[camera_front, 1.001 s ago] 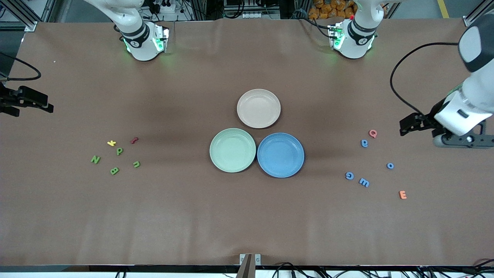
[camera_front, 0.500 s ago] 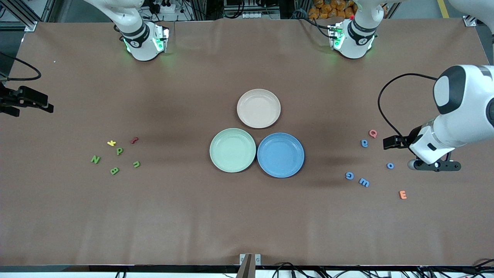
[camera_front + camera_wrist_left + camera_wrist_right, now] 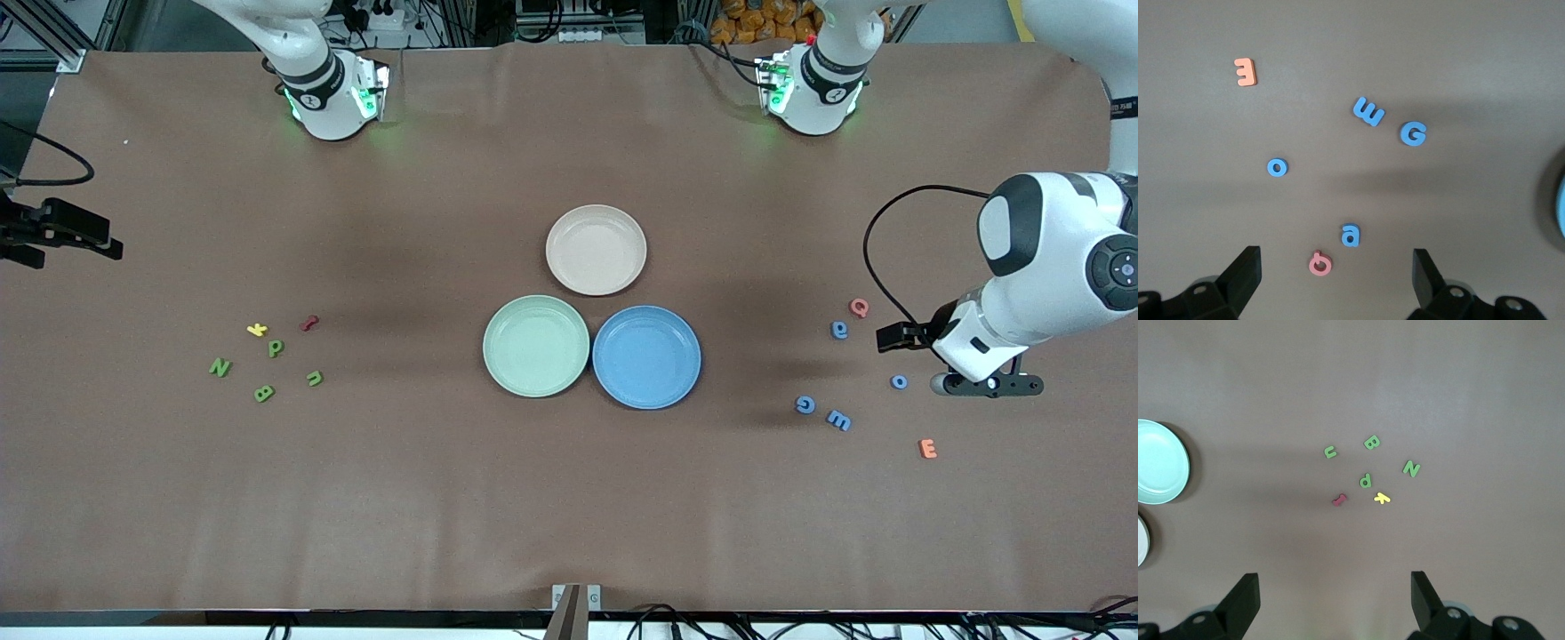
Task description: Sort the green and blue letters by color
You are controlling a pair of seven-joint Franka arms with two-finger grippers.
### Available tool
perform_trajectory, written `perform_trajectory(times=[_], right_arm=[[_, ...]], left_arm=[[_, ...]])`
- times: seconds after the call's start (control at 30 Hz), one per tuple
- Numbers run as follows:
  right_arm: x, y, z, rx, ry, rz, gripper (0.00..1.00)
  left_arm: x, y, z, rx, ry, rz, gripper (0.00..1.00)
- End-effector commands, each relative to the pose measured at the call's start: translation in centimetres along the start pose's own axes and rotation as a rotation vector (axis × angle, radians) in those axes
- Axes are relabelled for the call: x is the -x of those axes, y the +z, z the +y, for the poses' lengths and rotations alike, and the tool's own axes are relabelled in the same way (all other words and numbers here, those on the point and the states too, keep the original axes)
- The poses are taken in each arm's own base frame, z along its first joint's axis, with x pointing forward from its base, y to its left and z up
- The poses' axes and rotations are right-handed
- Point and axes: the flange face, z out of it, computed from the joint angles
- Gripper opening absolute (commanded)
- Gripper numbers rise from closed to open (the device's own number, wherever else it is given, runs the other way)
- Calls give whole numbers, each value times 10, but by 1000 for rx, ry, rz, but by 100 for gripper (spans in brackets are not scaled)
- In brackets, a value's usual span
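Clearly nothing is sorted yet: the blue letters (image 3: 837, 420) lie loose on the bench (image 3: 569, 498) toward the left arm's end, the green letters (image 3: 264, 392) toward the right arm's, with the green plate (image 3: 536, 346) and blue plate (image 3: 646, 356) bare between them. The left pincer (image 3: 1337, 273) hangs spread wide over the blue group, probably choosing one. The right pincer (image 3: 1335, 597), equally wide, waits high over the green ones.

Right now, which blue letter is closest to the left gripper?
The blue a. It lies on the table right beside the left gripper, which hovers open over the letters. The blue O, G and M all lie farther from the gripper.
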Motion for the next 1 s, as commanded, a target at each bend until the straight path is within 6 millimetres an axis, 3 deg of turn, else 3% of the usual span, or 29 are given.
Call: perform_trajectory(times=[0.0,0.77,0.97], right_arm=[[1,2,0,-24,-4,-9,100],[-28,27,-6,-59,-18,36,100],[-31,35,-4,-60,6,22,100]], left_arm=[[5,3,-24,-16,75,12,100],[30,55,-31,-28,93,23,100],[34,67,-43,-24,73,25,100]])
